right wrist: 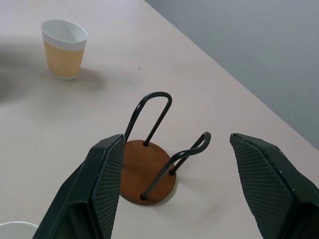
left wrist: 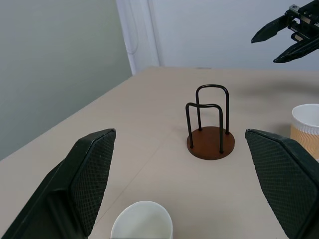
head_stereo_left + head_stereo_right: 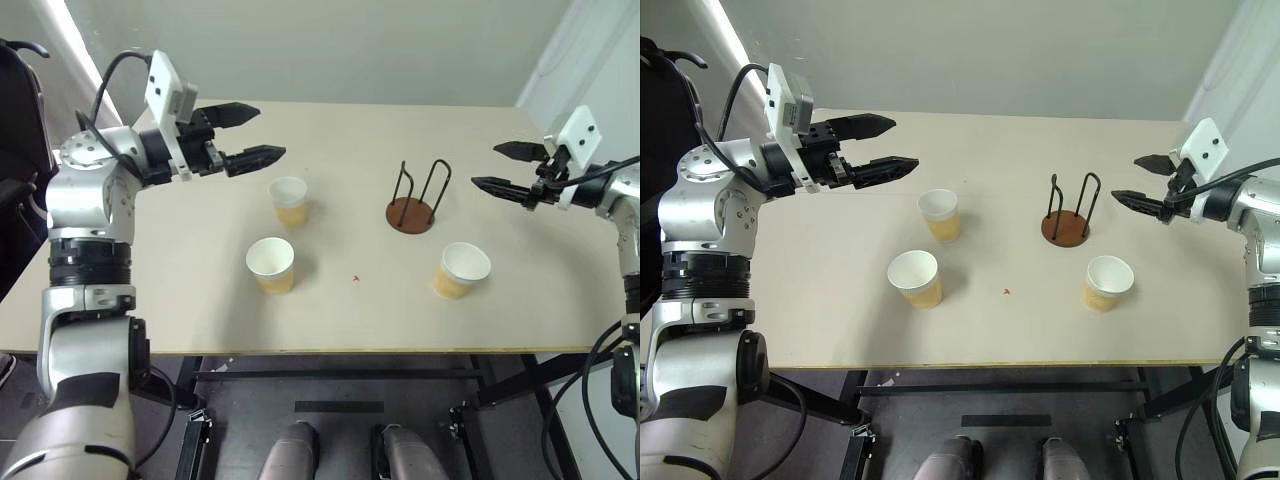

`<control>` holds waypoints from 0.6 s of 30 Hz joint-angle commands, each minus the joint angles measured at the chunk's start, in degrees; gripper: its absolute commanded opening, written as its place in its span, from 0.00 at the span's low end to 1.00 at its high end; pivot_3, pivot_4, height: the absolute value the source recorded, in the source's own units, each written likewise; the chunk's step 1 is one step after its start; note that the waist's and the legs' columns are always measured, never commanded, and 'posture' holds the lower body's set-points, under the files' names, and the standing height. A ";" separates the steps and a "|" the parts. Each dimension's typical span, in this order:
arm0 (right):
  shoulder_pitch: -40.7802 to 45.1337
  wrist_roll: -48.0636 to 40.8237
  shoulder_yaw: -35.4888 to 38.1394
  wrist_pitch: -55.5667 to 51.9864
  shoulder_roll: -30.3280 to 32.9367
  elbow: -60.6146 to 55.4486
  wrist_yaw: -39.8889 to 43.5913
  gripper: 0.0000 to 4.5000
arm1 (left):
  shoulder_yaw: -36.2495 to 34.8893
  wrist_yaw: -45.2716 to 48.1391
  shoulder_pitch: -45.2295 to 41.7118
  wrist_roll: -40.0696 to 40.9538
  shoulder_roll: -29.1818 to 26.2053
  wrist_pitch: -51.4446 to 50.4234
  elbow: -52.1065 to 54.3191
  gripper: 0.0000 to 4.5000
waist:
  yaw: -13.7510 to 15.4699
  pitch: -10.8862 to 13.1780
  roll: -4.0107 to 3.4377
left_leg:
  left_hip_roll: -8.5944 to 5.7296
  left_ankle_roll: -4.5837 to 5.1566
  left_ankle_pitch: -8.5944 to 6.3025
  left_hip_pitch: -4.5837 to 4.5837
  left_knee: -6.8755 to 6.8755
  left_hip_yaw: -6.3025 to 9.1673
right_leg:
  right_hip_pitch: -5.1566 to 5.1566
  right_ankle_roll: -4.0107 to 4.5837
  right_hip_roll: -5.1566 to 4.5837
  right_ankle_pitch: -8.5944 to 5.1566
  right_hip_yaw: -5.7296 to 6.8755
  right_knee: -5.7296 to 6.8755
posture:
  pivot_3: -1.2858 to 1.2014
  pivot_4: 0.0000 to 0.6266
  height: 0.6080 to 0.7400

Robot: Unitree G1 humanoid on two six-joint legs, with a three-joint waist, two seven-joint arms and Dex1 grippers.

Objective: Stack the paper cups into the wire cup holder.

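Note:
Three tan paper cups stand upright on the table: one (image 3: 288, 200) in the middle, one (image 3: 271, 265) nearer the front, one (image 3: 461, 270) at the front right. The wire cup holder (image 3: 413, 203), a brown disc with two black wire loops, stands empty between them. My left gripper (image 3: 248, 135) hovers open above the table, up and to the left of the middle cup, pointing right. At the right edge my right gripper (image 3: 497, 166) hangs open, pointing left toward the holder (image 1: 149, 167). Neither holds anything.
The beige table (image 3: 180, 310) has its front edge near me and a wall behind. A small red mark (image 3: 356, 279) lies between the front cups. A dark chair (image 3: 15, 110) stands at the far left.

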State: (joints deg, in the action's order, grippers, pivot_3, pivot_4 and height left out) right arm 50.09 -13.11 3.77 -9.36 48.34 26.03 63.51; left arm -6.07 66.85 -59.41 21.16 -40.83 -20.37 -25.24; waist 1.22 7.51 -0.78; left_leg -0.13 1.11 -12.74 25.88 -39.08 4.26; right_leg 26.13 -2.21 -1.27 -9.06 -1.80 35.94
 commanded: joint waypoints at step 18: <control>0.19 0.05 -0.66 -3.37 0.60 -2.54 2.51 0.75 | -3.78 0.79 -2.59 5.27 0.01 -1.67 0.96 0.99 | 0.00 0.00 0.00 | 0.00 0.00 0.00 0.00 0.00 0.00 | 0.00 0.00 0.00 0.00 0.00 0.00 | 0.52 0.24 1.00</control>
State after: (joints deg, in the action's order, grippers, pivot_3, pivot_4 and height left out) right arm 50.03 -12.86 2.75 -12.25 48.37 25.87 65.73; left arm -7.91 67.32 -60.07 24.65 -40.51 -21.75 -25.93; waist 1.21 7.51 -0.78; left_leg -0.13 1.11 -12.74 25.88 -39.08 4.26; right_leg 26.13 -2.21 -1.27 -9.06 -1.80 35.94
